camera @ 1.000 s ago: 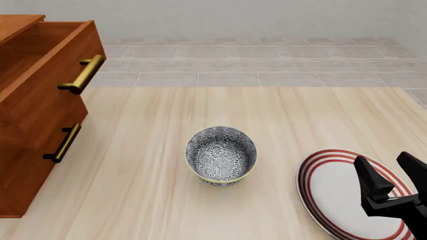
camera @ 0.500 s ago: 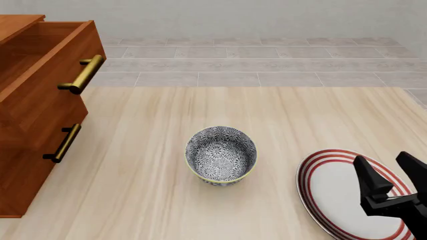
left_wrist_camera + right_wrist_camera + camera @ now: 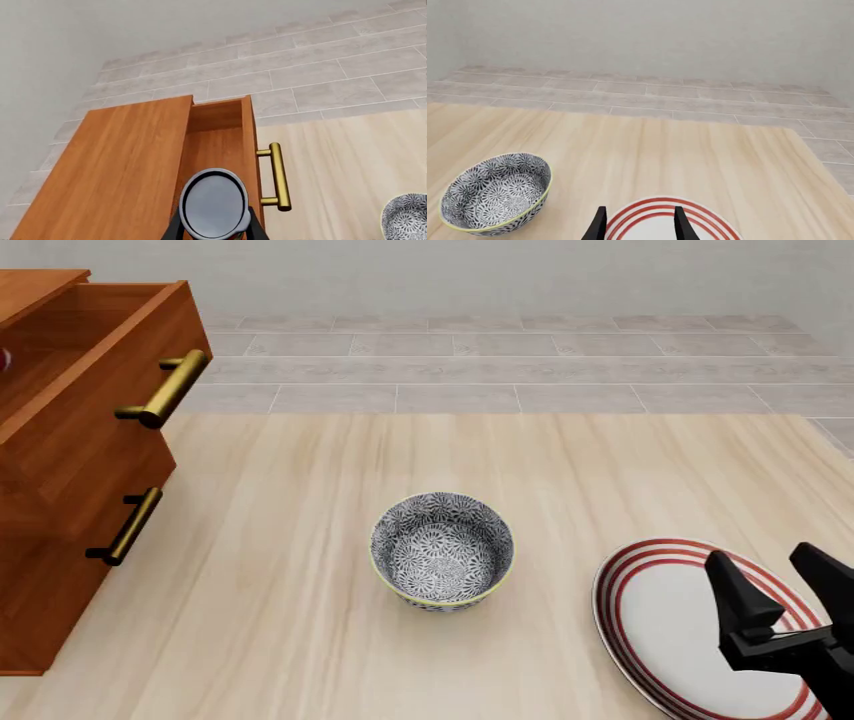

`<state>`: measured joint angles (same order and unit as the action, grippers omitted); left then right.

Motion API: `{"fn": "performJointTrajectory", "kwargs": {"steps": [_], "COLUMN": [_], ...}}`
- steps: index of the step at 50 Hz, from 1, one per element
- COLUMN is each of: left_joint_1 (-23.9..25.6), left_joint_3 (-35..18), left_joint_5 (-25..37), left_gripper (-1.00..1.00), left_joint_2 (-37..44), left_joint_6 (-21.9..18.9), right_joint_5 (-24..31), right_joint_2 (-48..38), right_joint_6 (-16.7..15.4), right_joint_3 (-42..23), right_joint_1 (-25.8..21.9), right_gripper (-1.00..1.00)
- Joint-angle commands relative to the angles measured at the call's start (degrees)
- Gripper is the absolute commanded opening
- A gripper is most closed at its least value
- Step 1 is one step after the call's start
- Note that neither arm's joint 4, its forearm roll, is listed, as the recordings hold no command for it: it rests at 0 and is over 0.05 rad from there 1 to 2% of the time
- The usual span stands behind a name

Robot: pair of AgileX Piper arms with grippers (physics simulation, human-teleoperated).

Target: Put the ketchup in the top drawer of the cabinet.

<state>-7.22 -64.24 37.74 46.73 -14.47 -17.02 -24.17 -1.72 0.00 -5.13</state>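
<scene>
The surface (image 3: 561, 480) was pale wood-grain, running back to a grey tiled floor (image 3: 507, 360) and a plain pale wall (image 3: 647, 35). At nine to ten o'clock in the front view stood the cabinet (image 3: 54, 540), reddish-brown, with the top drawer (image 3: 100, 370) pulled open and its thick brass handle (image 3: 167, 388) facing the surface; the lower drawer front was shut. Near the middle of the surface sat a grey-patterned bowl (image 3: 442, 550), and at four to five o'clock lay a red-striped plate (image 3: 667, 630), apart from the bowl. The right end effector (image 3: 787, 595) hung over the plate with its dark fingers spread apart and nothing between them. In the left wrist view, the left end effector (image 3: 213, 234) gripped the ketchup (image 3: 213, 204), whose round grey top with pale rim faced the camera; the fingers pressed against its sides. The ketchup was held above the open top drawer, over its wooden interior just inside the drawer front. Whether it touched the drawer floor could not be told.
</scene>
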Motion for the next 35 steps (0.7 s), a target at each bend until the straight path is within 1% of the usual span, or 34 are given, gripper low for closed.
{"fn": "performJointTrajectory", "kwargs": {"steps": [1, 2, 3, 7, 10, 24, 26, 27, 29, 34, 35], "left_joint_1": [0.0, 0.0, 0.0, -0.1, -0.1, 0.5, -0.9, -0.9, 0.6, 0.4, 1.2], "left_joint_3": [0.1, 0.1, 0.4, 0.7, 0.2, -2.0, -1.9, -1.9, -3.0, -6.5, -7.2], "left_joint_5": [-0.1, -0.1, -0.1, -0.1, 0.1, 1.6, 0.3, 0.3, 2.1, 3.7, 4.6], "left_gripper": [-1.00, -1.00, 1.00, 1.00, 1.00, 1.00, 1.00, 1.00, 1.00, 1.00, 1.00], "left_joint_2": [0.0, 0.1, 0.0, -0.1, 0.0, -0.8, -1.4, -1.4, -1.8, -3.4, -4.0], "left_joint_6": [-0.7, -0.5, -0.7, -0.8, -0.7, -0.3, -2.2, -2.2, -1.2, -2.4, -2.8], "right_joint_5": [-0.3, -0.3, -0.1, 0.0, -0.7, -1.1, -1.7, -1.8, -1.6, -1.0, -0.9], "right_joint_2": [-0.4, -0.4, -0.3, -0.1, -0.9, -1.4, -2.1, -2.1, -1.9, -1.4, -1.3], "right_joint_6": [-0.1, 0.0, 0.0, -0.1, 0.0, -0.1, -0.1, -0.1, -0.1, 0.0, 0.1], "right_joint_3": [0.0, 0.0, 0.0, 0.0, 0.0, 0.0, 0.0, 0.0, 0.0, 0.0, 0.0], "right_joint_1": [0.0, -0.1, -0.1, -0.1, 0.0, 0.0, 0.0, 0.0, 0.1, 0.1, 0.1], "right_gripper": [1.00, 1.00, 1.00, 1.00, 1.00, 1.00, 1.00, 1.00, 1.00, 1.00, 1.00]}}
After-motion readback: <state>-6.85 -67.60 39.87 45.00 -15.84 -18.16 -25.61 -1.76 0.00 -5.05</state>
